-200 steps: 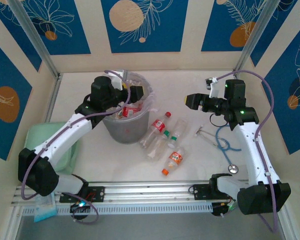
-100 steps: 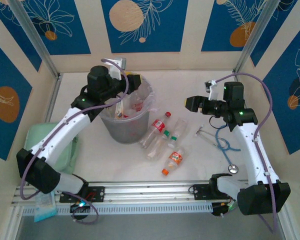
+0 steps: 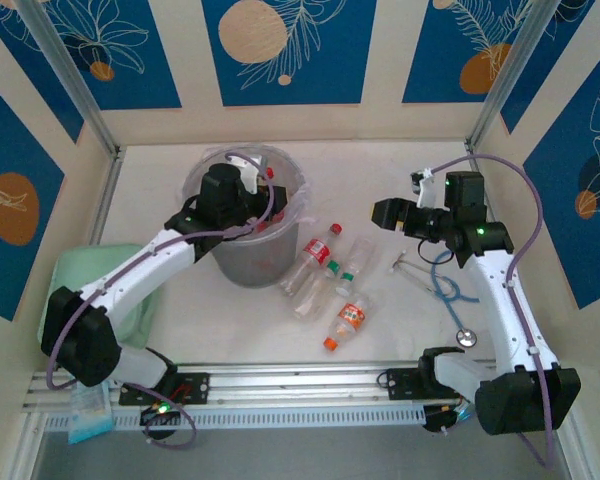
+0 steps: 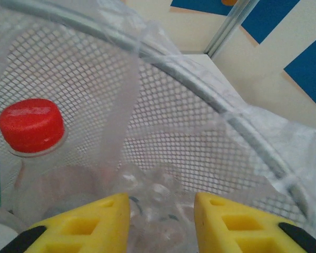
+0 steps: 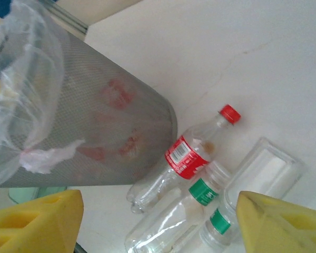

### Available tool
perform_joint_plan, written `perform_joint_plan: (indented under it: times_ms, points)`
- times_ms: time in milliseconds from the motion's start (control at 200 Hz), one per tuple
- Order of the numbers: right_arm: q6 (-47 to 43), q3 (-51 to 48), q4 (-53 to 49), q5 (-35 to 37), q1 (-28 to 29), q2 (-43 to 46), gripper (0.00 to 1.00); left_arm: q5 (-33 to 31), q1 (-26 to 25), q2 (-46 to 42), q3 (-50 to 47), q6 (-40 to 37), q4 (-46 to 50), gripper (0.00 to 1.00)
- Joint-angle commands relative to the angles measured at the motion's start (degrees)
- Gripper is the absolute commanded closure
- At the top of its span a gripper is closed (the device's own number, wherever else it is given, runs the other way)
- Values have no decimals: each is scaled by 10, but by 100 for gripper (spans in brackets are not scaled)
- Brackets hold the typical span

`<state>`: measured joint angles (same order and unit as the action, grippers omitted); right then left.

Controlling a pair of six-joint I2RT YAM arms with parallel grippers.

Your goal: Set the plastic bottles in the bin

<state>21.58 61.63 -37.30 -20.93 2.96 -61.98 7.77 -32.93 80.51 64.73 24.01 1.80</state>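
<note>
The bin (image 3: pixel 242 262) is a grey mesh bucket lined with a clear bag, at the table's back left. My left gripper (image 3: pixel 260 200) hangs inside its mouth. Its yellow fingers (image 4: pixel 162 211) stand a narrow gap apart and clamp nothing. Below them lie a crumpled clear bottle (image 4: pixel 152 192) and a red-capped bottle (image 4: pixel 31 124). On the table right of the bin lie a red-label bottle (image 3: pixel 318 252), a green-label bottle (image 3: pixel 352 265) and an orange-capped bottle (image 3: pixel 348 320). My right gripper (image 3: pixel 382 210) hovers open above them, its fingers (image 5: pixel 158 213) wide, framing the red-label bottle (image 5: pixel 192 153) beside the bin (image 5: pixel 110 132).
A pale green tray (image 3: pixel 130 300) lies under the left arm. A blue-grey stethoscope (image 3: pixel 450 285) and a small metal piece (image 3: pixel 405 265) lie at the right, under the right arm. A metal rail (image 3: pixel 300 380) runs along the near edge.
My left gripper drew back from the bin's rim, then dropped into the bin's mouth, its jaws narrowing. The right gripper shifted slightly; the bottles on the table stayed put.
</note>
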Motion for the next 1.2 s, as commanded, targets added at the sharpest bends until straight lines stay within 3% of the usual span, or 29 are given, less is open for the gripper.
perform_joint_plan:
  times_ms: [0,75,205,400,570,635,720,951,1196]
  points:
    - [32,-14,-50,40,0,6,25,-14,-6,-14,-7,8,-23,63]
    - [40,-28,-71,70,6,2,27,-12,-6,-16,6,4,-21,61]
    - [52,-67,-77,99,21,-6,35,-16,-6,-27,36,-16,-4,47]
    - [90,-109,-46,118,71,-28,39,-27,-6,-47,104,-72,73,32]
    - [143,-159,-51,126,123,-58,18,-28,-5,-76,135,-106,128,23]
    - [162,-181,-54,128,140,-57,6,-32,-5,-89,138,-116,145,22]
    - [188,-209,-51,130,156,-51,2,-39,-5,-106,136,-127,162,20]
    - [260,-269,17,110,186,-59,6,-50,-5,-137,105,-134,171,18]
    - [260,-280,34,118,187,-94,15,-64,-2,-153,80,-132,171,18]
